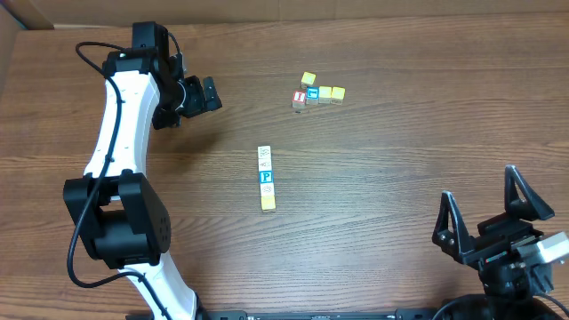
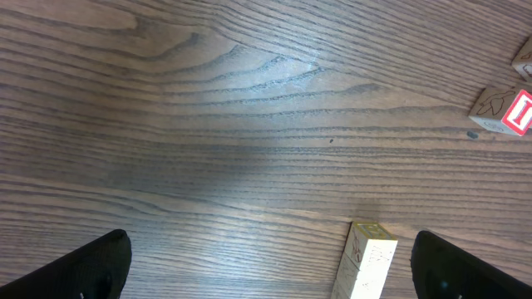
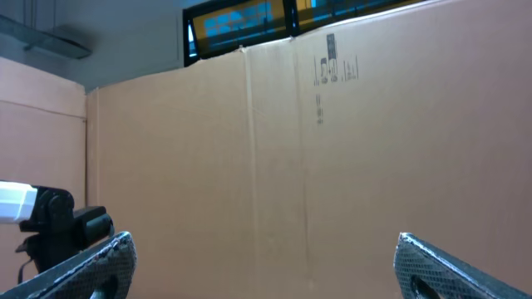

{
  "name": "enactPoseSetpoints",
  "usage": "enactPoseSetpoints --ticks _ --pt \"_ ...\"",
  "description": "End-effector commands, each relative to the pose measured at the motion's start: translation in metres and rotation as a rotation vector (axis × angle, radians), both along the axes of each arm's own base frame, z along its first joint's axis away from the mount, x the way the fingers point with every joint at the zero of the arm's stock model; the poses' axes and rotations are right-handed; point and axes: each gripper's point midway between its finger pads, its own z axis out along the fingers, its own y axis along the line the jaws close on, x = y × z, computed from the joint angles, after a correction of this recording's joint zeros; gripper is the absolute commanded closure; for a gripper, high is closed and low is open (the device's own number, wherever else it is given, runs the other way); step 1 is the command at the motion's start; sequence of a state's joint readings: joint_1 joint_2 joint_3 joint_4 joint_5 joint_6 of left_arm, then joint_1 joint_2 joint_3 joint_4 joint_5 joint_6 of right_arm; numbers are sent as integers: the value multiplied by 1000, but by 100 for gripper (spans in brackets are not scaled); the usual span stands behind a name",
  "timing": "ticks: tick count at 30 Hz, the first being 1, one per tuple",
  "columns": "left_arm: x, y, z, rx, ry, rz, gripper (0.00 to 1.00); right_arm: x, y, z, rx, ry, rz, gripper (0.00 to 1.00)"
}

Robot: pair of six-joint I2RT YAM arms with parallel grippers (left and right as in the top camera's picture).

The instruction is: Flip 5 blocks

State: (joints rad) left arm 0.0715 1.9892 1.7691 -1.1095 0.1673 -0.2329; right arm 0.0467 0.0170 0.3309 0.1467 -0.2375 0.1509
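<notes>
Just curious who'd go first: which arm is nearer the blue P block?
Left. The left arm holds open jaws up-left of the blue P block in the overhead view; the right arm sits much farther, at the lower right.

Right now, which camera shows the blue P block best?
Overhead: the blue P block faces up, letter readable, in the middle of the row. The left wrist view catches only one end of that row, no P. The right wrist view shows mostly a cardboard wall.
</notes>
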Motion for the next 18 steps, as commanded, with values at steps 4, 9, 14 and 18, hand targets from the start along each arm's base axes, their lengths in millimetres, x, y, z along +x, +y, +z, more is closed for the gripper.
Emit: enactPoseSetpoints --ticks 4,9,14,18 --pt "2 -2 2 7 -7 -6 0 12 -4 -22 -30 19 -46 0" --pt "2 -2 2 7 -7 -6 0 28 -9 -51 -20 89 -75 0" --pt "2 -2 2 7 -7 -6 0 41 -8 -83 -26 158 -74 0" --pt "2 -1 2 8 -7 -5 0 47 -11 -99 -21 189 -91 0"
